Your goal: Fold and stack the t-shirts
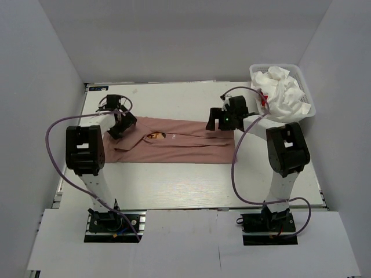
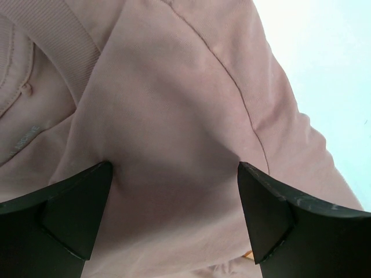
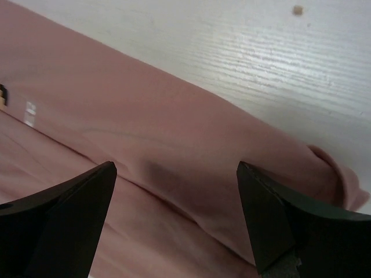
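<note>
The pink shirt point(image 1: 174, 145) lies flat in the middle of the table point(image 1: 174, 185) as a long narrow band. Its long axis runs left to right across the overhead frame. The collar point(image 2: 64, 43) and the small chest print point(image 1: 155, 136) sit toward the left end, so the neck points left and the hem points right. The band looks already folded in along its length, though I cannot tell how many layers there are.

The left claw point(image 1: 119, 126) hangs over the collar end. In its wrist view the left claw point(image 2: 174, 174) is spread wide, with pink cloth under and between the fingers and nothing pinched. The right claw point(image 1: 219, 120) sits at the upper right corner of the band. In its wrist view the right claw point(image 3: 177, 168) is also spread apart, over the far edge of the shirt where cloth meets bare table, and grips nothing.

One claw at each end suits a long limp piece. Judging by this, the two ends can be taken together so the band keeps its shape while one end is brought toward the other.

The white shirts point(image 1: 284, 90) wait bunched in the basket point(image 1: 307, 110) at the upper right of the frame. A red patch point(image 1: 264, 96) shows at their left side, well apart from the pink shirt.
</note>
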Tool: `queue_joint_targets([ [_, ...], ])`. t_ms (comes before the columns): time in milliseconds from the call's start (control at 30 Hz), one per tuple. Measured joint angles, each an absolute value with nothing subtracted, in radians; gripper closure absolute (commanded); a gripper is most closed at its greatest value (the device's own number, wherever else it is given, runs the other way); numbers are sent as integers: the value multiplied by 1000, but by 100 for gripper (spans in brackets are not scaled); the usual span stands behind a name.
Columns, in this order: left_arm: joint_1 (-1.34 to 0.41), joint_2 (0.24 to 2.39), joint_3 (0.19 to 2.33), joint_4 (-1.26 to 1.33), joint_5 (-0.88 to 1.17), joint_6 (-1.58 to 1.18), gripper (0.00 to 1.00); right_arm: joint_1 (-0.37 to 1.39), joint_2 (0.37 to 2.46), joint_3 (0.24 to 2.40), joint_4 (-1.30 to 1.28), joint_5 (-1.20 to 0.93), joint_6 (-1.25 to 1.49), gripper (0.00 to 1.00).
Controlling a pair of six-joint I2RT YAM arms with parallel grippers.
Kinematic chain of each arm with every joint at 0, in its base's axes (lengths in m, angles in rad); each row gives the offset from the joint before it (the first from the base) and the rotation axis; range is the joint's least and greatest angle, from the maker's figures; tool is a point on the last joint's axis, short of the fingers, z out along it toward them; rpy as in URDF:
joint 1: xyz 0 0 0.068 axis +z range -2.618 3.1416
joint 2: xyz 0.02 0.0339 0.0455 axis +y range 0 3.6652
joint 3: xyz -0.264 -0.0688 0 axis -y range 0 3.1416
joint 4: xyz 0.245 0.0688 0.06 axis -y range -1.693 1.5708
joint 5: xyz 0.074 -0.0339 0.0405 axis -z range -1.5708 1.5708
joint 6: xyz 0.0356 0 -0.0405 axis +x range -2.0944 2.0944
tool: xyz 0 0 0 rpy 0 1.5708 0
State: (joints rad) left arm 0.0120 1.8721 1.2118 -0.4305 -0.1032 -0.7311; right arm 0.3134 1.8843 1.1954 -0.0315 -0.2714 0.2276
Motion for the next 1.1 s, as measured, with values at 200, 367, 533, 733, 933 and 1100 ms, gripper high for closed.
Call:
queue_joint_targets([
  [200,11,2101,1541,-509,-97,-693,0,323,1938,1206,-31,-154,268,10],
  [367,10,2284,1799,-440,35,-677,0,345,1873,1087,44,-125,305,10],
  [533,-15,2568,2152,-243,305,-703,0,530,1650,811,84,-126,353,10],
  [733,-144,2815,2407,41,535,-800,0,939,1551,713,61,-212,369,10],
  [933,-313,2816,2379,121,543,-800,0,1071,1514,676,57,-246,368,10],
  [1100,-353,2818,2379,128,534,-804,0,1140,1477,653,40,-218,368,10],
])
